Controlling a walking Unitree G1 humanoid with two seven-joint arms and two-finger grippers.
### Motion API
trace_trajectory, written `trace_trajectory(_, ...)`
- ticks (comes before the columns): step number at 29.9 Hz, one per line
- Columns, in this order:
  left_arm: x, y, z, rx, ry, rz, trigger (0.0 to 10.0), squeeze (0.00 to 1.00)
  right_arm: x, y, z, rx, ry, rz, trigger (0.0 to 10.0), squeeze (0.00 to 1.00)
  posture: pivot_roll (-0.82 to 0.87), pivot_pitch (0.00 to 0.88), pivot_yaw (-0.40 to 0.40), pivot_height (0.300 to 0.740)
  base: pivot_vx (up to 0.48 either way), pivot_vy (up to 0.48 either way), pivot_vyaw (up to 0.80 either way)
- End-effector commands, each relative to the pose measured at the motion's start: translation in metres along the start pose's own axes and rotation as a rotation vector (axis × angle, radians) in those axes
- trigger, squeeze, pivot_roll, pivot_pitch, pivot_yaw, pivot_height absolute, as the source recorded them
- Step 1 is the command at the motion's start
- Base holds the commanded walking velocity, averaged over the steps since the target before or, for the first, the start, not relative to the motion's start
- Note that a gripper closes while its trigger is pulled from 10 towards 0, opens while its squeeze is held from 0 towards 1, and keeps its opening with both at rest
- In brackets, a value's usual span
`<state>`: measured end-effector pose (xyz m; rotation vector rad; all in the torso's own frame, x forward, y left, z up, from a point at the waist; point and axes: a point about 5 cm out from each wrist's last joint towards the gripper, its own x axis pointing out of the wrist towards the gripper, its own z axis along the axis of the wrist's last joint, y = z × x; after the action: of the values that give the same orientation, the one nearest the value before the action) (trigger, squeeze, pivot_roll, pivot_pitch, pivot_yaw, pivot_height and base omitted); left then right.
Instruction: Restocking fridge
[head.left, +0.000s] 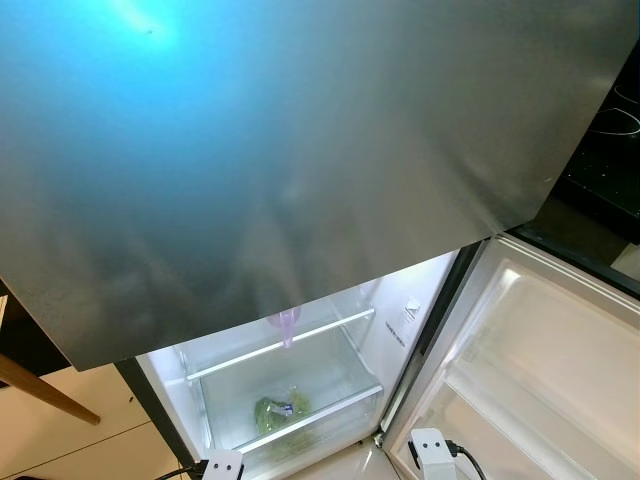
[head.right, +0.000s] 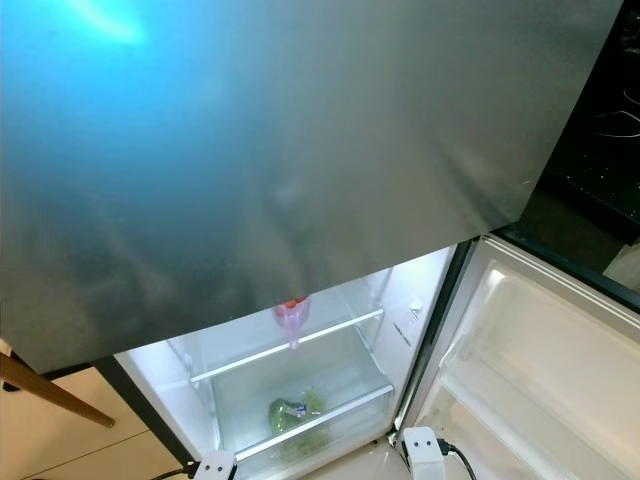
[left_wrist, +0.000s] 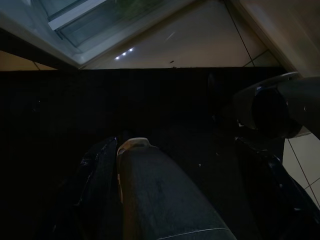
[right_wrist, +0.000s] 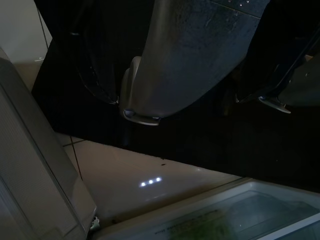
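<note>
I look down on a steel fridge whose closed upper door (head.left: 300, 150) takes up most of the eye views. Below it the lit lower compartment (head.left: 330, 370) stands open, its door (head.left: 540, 370) swung out to the right with bare white door shelves. A pale purple plastic bag with something red in it lies on the glass shelf (head.left: 240, 362). A bag of green vegetables (head.left: 281, 409) lies in the clear drawer underneath. Both arms hang idle low by my legs. In the dark wrist views the left gripper (left_wrist: 175, 135) and right gripper (right_wrist: 180, 107) are open and hold nothing.
A black cooktop (head.left: 610, 150) on a dark counter lies to the right of the fridge. A wooden leg (head.left: 40, 390) slants over the floor at the left. Pale floor tiles (right_wrist: 150, 175) run in front of the fridge base.
</note>
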<state>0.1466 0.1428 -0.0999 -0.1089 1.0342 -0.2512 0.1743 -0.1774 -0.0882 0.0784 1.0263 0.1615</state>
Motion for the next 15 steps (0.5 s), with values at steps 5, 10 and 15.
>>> trace_trajectory(5, 0.0005, -0.0059, -0.0069, -0.008, 0.028, -0.01, 10.0, 0.0, -0.0009, -0.0014, -0.0039, 0.002, 0.008, -0.005, 10.0, 0.0, -0.03, 0.051, -0.041, 0.74, 0.0, 0.0, 0.0)
trace_trajectory(10, 0.0006, -0.0059, -0.0067, -0.008, 0.028, -0.01, 10.0, 0.0, -0.0009, -0.0014, -0.0037, 0.001, 0.008, -0.005, 10.0, 0.0, -0.03, 0.053, -0.042, 0.74, 0.0, 0.0, 0.0)
trace_trajectory(15, 0.0006, -0.006, -0.0067, -0.009, 0.028, -0.01, 10.0, 0.0, -0.0009, -0.0015, -0.0038, 0.001, 0.009, -0.006, 10.0, 0.0, -0.03, 0.053, -0.042, 0.74, 0.0, 0.0, 0.0)
